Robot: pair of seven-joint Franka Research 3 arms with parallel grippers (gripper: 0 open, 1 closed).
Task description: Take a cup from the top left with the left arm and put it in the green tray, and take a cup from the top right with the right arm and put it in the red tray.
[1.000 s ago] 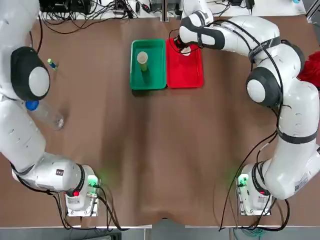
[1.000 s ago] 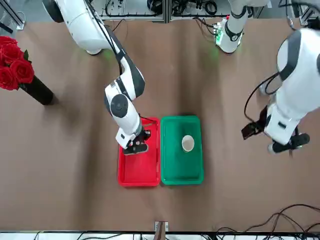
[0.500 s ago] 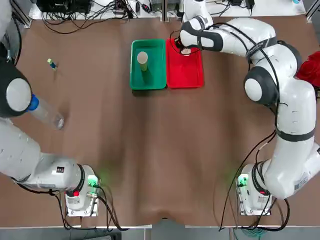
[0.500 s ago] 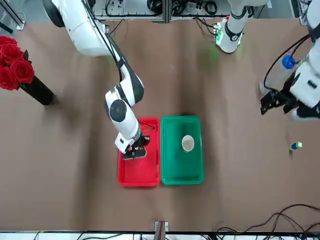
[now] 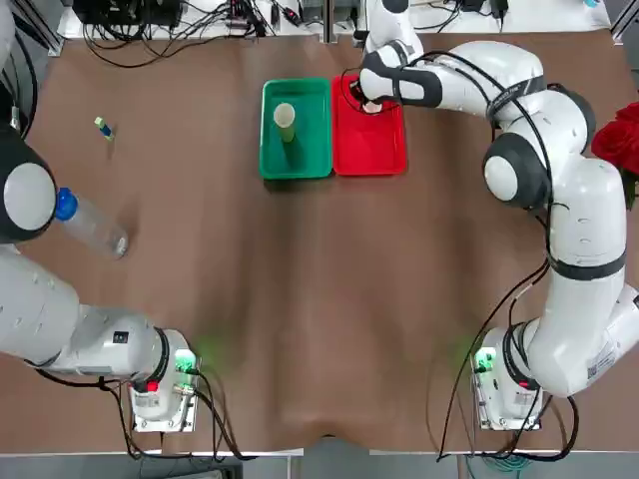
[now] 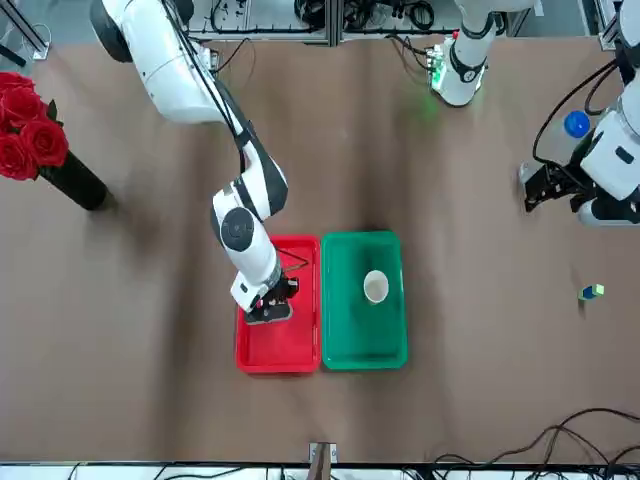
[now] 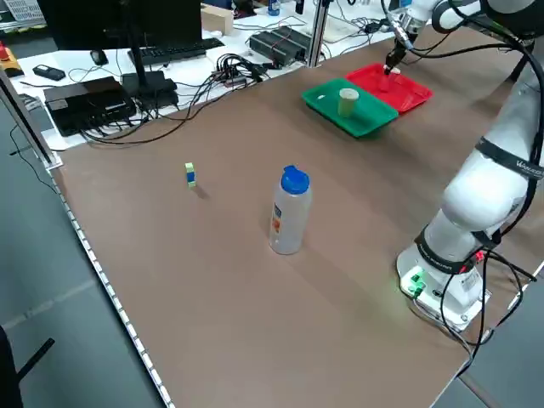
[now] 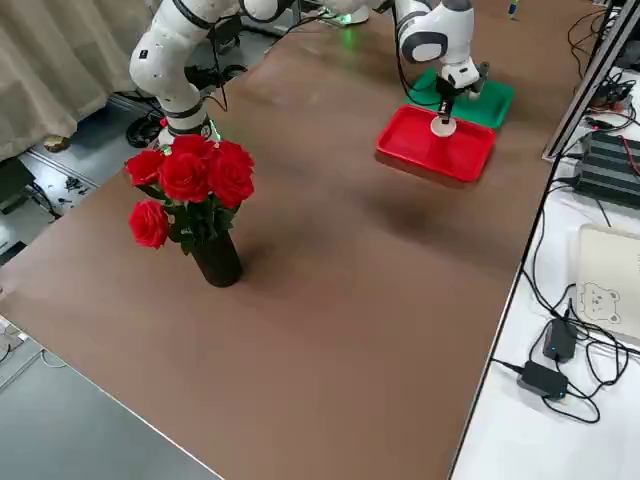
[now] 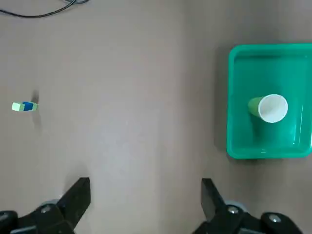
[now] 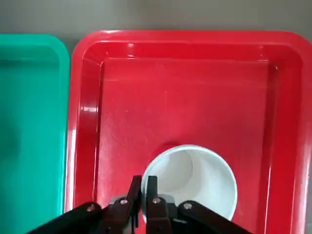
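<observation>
The right arm (image 5: 559, 190) reaches across to the far edge of the worktop (image 5: 300, 299), its gripper (image 10: 145, 195) down inside the red tray (image 5: 379, 150) at the tray's far end, fingers pinched on the rim of the red cup (image 10: 195, 180), one finger inside the white mouth and one outside. The cup stands upright on the tray floor about midway across that tray, its red outside mostly hidden under the gripper in the overhead view. Just beside it, touching along the long side, the green tray (image 5: 318, 160) holds the pale yellow-green cup (image 5: 285, 118), upright in the tray's far half and apart from any gripper. The left arm (image 5: 40, 299) is pulled away over the worktop's left edge, and its gripper (image 9: 146, 195) hangs above bare worktop with its fingers spread wide and nothing between them. Below that arm a clear plastic bottle (image 7: 289, 212) with a blue cap stands near the left edge, and a small green-and-blue block (image 5: 104, 128) lies toward the far left corner. A dark vase of red roses (image 8: 195, 190) stands at the worktop's right edge.
</observation>
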